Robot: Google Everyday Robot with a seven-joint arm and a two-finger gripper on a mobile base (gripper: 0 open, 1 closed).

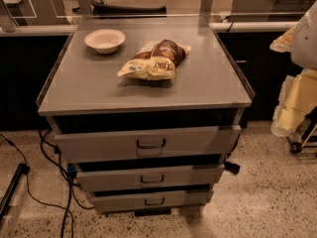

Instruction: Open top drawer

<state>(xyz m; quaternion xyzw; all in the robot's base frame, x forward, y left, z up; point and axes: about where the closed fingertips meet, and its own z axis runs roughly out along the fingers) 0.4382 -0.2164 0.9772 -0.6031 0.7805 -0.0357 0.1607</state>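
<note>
The top drawer (99, 145) is the widest grey front, just under the cabinet's grey top (208, 78). Its small dark loop handle (151, 144) sits at its centre. A dark gap shows between this front and the cabinet top. Two narrower drawer fronts, the middle (99, 179) and the bottom (114, 201), lie below it. My arm shows as a pale shape at the right edge, and my gripper (285, 118) hangs there, to the right of the cabinet and well apart from the handle.
A white bowl (104, 39) and a yellow and brown snack bag (154, 60) lie on the cabinet top. Black cables (54, 157) run on the speckled floor at the left. A dark counter with a rail (29, 29) stands behind. A small wheel (295, 147) is at the right.
</note>
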